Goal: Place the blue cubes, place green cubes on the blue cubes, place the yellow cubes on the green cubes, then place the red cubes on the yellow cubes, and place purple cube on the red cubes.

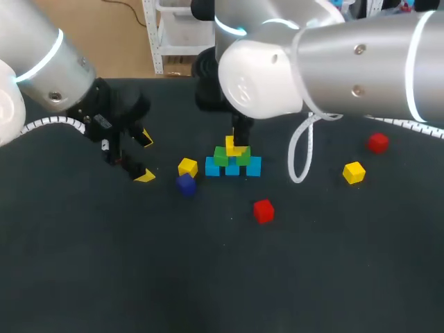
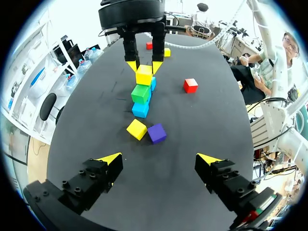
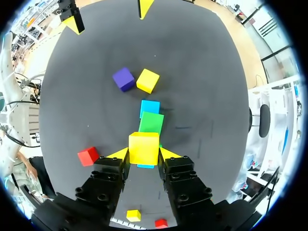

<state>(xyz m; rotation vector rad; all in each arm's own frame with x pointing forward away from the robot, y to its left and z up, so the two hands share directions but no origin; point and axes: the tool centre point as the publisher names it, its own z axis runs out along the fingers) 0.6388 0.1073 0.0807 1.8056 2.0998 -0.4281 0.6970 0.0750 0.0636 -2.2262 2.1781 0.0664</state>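
Three blue cubes (image 1: 232,168) stand in a row mid-table with two green cubes (image 1: 221,157) on top. My right gripper (image 1: 236,144) is shut on a yellow cube (image 1: 234,148) right at the top of the greens. In the right wrist view that yellow cube (image 3: 144,147) sits between the fingers, over a green cube (image 3: 151,122) and a blue cube (image 3: 149,107). My left gripper (image 1: 135,158) hangs open and empty to the left of the stack. Loose on the table lie a yellow cube (image 1: 187,166), a purple cube (image 1: 185,184) and a red cube (image 1: 263,210).
Another yellow cube (image 1: 354,172) and a red cube (image 1: 378,143) lie at the right. A white cable loop (image 1: 300,156) hangs from my right arm near the stack. In the left wrist view the loose yellow cube (image 2: 136,129) and purple cube (image 2: 157,133) lie ahead of the left gripper (image 2: 159,161).
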